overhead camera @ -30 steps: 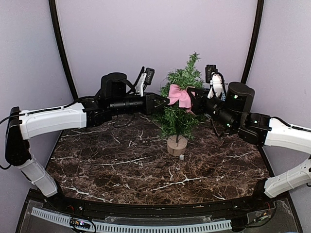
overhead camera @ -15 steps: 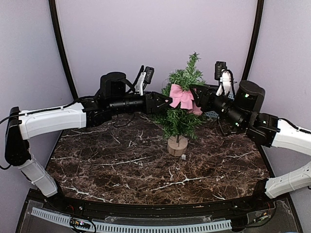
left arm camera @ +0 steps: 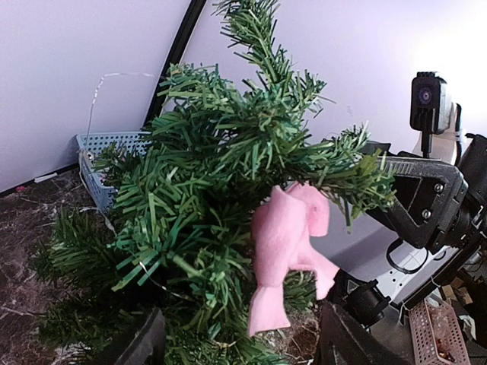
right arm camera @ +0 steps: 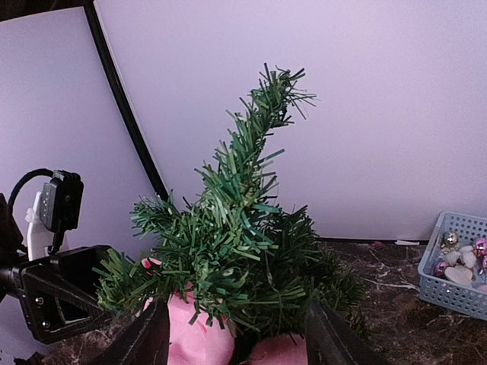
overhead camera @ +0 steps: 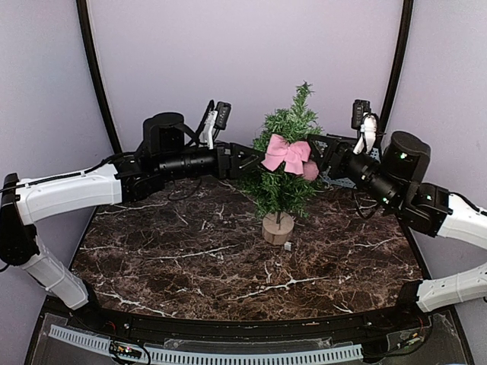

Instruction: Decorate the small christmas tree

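The small christmas tree (overhead camera: 283,179) stands upright on its wooden disc base (overhead camera: 277,228) in the middle of the table. A pink bow (overhead camera: 288,153) hangs on its upper branches. My left gripper (overhead camera: 253,161) is just left of the tree, open, with nothing between its fingers. My right gripper (overhead camera: 315,157) is open at the tree's right side. In the left wrist view the bow (left arm camera: 289,243) hangs free among the branches (left arm camera: 205,198), between my spread jaws (left arm camera: 243,346). The right wrist view shows the tree (right arm camera: 243,228) and bow (right arm camera: 198,334) between that gripper's (right arm camera: 240,342) wide jaws.
A blue basket (right arm camera: 456,262) holding several small ornaments stands at the back right, behind my right arm. A tiny white piece (overhead camera: 284,245) lies on the marble table beside the tree's base. Purple walls close off the back.
Both grippers went from shut to open, letting go of the pink bow, which now hangs on the tree. The left arm drew back leftward and the right arm rightward.
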`<state>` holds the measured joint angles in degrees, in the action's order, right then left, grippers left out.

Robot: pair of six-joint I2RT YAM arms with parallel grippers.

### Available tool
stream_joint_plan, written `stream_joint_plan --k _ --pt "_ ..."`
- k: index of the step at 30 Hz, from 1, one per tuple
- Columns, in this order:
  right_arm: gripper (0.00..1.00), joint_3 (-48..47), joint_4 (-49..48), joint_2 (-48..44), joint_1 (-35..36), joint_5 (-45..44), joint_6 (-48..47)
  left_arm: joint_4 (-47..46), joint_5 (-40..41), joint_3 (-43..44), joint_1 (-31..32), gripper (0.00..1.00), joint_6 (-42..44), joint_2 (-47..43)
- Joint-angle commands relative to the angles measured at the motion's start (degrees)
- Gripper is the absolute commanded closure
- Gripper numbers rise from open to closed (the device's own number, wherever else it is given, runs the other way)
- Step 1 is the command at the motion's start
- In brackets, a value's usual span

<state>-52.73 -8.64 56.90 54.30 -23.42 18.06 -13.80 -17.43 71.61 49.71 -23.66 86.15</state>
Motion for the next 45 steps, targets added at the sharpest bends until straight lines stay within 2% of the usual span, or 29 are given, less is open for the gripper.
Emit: stream_joint_plan --k 1,7,14,17,21,27,31,37,40,45 --pt "0.34 0.9 1.7 -4.7 -0.4 -0.6 1.1 2.8 1.7 -1.9 -0.2 0.25 2.6 -6.0" --pt "0.27 0.7 6.5 -7.9 -0.4 -3.1 1.5 9.6 4.4 -2.6 -0.6 0.21 4.7 -10.7" --pt "0.21 -2.2 13.6 -8.1 -1.5 -9.9 2.9 13.8 4.7 -2.4 -3.2 0.19 4.6 -13.6" --pt "0.17 -4.2 17.9 -6.9 -5.8 -9.1 4.3 18.3 3.5 -2.2 -6.2 0.18 4.9 -14.2" --pt "0.14 -7.8 24.7 -2.5 -16.5 -0.1 7.6 23.1 0.3 -2.4 -12.3 0.17 6.4 -14.1" --pt "0.15 -12.9 29.5 7.4 -35.4 15.9 9.6 27.5 -3.7 -3.9 -25.2 0.17 11.4 -14.3" --pt "0.16 -18.7 32.6 17.1 -43.0 19.2 7.9 26.2 -7.9 -7.3 -34.2 0.17 13.7 -15.7" --pt "0.18 -30.1 36.6 34.0 -49.3 19.0 5.4 21.6 -10.3 -13.3 -45.3 0.17 16.3 -17.8" --pt "0.20 -38.6 39.8 42.8 -50.9 17.5 3.7 20.5 -6.9 -15.4 -48.1 0.17 18.9 -18.0" --pt "0.22 -52.4 46.5 57.6 -52.6 14.9 1.2 19.5 -0.8 -17.8 -49.3 0.17 23.2 -17.9"
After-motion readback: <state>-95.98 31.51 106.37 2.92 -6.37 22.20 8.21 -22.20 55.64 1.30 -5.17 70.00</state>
